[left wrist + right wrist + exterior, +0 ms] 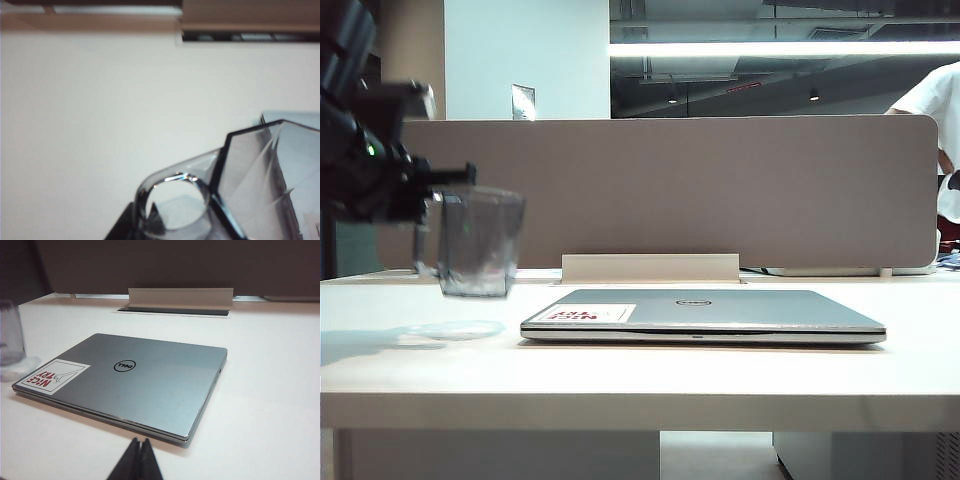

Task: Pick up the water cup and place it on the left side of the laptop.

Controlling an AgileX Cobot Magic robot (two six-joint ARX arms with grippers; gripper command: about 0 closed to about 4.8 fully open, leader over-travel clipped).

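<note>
The water cup hangs in the air just left of the laptop, clear of the counter, with its pale shadow lying on the bare surface below it. It is upright: mouth up, tapered base down, long axis vertical or very near it. Its loop handle is on the side turned away from the laptop, toward the arm. The left gripper comes in from that far side, pinched on the mug at its handle side; in the left wrist view the handle and a faceted wall fill the near corner, and the fingers themselves hardly show.

So the pickup looks done, and the cup is already over ground left of the laptop. What is left, as I judge it, is to lower it flat onto its base beside the laptop and let go.

The laptop lies closed and flat, lid logo up, its long edge running across the counter, its sticker at the corner nearest the cup. The right gripper hovers well above the counter on the near side of the laptop, fingers pressed together, holding nothing
</note>
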